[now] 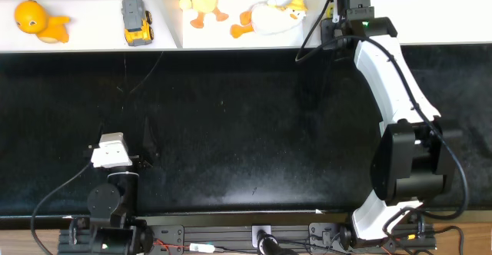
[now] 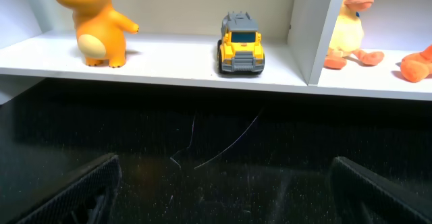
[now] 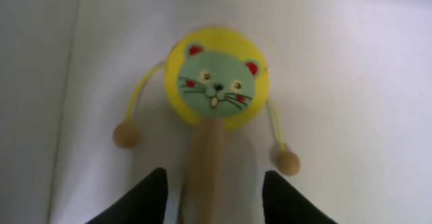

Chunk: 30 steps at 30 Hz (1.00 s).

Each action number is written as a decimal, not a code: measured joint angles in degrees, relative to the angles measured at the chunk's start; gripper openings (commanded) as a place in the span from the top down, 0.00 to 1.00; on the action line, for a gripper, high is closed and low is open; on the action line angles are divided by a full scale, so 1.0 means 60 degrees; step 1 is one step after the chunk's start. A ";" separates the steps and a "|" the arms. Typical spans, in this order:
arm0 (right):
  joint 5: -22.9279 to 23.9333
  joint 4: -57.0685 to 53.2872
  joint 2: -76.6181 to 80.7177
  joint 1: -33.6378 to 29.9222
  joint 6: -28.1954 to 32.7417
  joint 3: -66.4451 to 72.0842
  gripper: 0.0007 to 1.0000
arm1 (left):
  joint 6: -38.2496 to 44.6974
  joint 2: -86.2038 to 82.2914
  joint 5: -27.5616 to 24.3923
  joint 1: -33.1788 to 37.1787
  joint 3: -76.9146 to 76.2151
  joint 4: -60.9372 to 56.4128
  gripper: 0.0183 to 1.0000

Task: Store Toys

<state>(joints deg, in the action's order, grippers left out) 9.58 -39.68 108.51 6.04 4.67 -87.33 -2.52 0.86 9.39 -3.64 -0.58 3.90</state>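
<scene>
Looking from our own edge of the desk point(image 1: 246, 132), we find the left hand point(image 2: 223, 183) low over the black surface, well short of the shelf. Its two fingers are spread wide with nothing between them.

Beyond it the white shelf point(image 2: 169, 69) runs along the desk's far side. In its left compartment an orange toy point(image 2: 94, 21) stands upright, and a yellow truck point(image 2: 240, 43) sits apart from it, facing outward. Past an upright divider point(image 2: 310, 28) we see a yellow duck point(image 2: 351, 28) sitting up, and next to it a white and orange plush duck point(image 1: 269, 17) lying on its side.

At the shelf's right end, the right arm reaches in past the ducks' compartment. There the right hand point(image 3: 216, 183) is parted, one finger either side of the wooden handle point(image 3: 206, 170) of a rattle drum point(image 3: 216, 79), with a gap showing on both sides. The drum lies flat on the white shelf floor, its green cat face upward and the beads point(image 3: 126, 134) on their strings resting either side.
</scene>
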 measured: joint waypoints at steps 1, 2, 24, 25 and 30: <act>0.0004 -0.0007 0.0000 0.0000 -0.0029 0.0000 0.46 | 0.0000 0.0000 0.0004 0.0000 0.0000 0.0000 0.00; 0.0011 -0.0047 0.0000 0.0000 -0.0036 0.0000 0.43 | 0.0000 0.0000 0.0004 0.0000 0.0000 0.0000 0.00; 0.0659 -0.1745 -0.6076 0.0117 -0.1362 0.5752 0.22 | 0.0000 0.0000 0.0000 0.0000 0.0000 0.0000 0.00; 0.0670 -0.1971 -0.6360 -0.0025 -0.1534 0.6000 0.18 | 0.0000 0.0000 0.0004 0.0000 0.0000 0.0000 0.00; 0.0681 -0.2765 -0.7107 -0.1031 -0.2073 0.6692 0.00 | 0.0000 0.0000 0.0004 0.0000 0.0000 0.0000 0.00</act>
<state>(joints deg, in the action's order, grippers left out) 13.67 -56.27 65.87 -0.14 -7.77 -47.18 -2.52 0.86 9.41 -3.64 -0.58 3.90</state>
